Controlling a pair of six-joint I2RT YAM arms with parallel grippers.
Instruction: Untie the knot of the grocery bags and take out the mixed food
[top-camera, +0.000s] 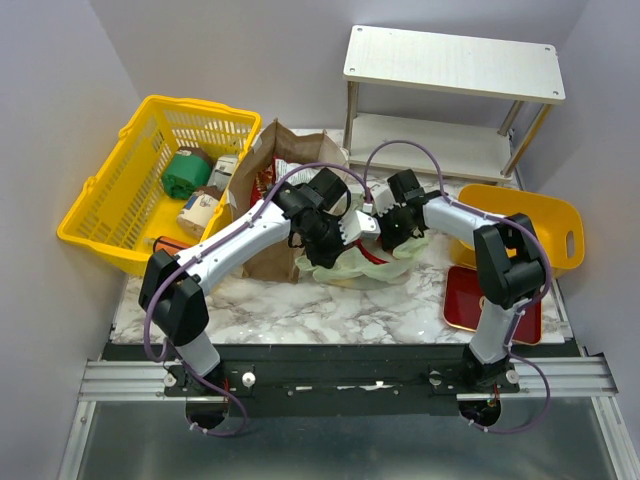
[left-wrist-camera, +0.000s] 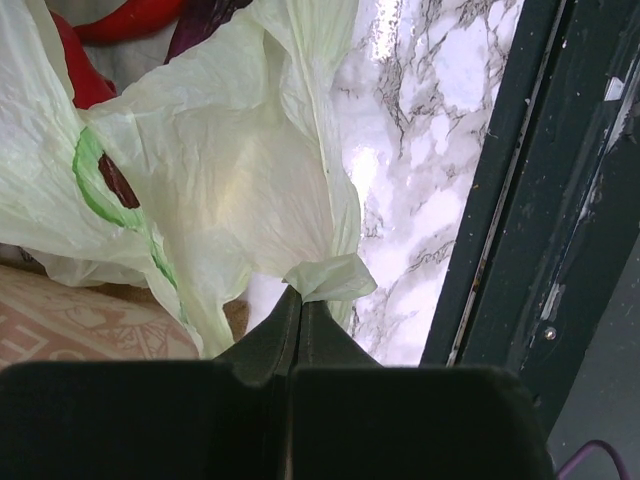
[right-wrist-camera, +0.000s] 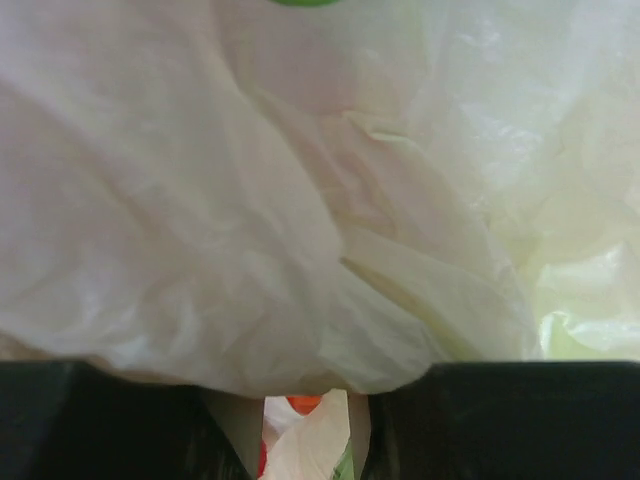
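I am pinching a fold of the pale green plastic bag (left-wrist-camera: 230, 180) with my left gripper (left-wrist-camera: 300, 300), fingers pressed together on the film at lower centre of the left wrist view. My right gripper (right-wrist-camera: 305, 405) is standing with its fingers apart and film draped across them. The bag is sitting at centre of the top view, just right of the brown paper bag (top-camera: 262, 195), and I cannot make out the knot. In my judgement I am opening the mouth, which is calling for the right gripper to take the opposite fold and for both to draw apart slowly, as thin film tears.
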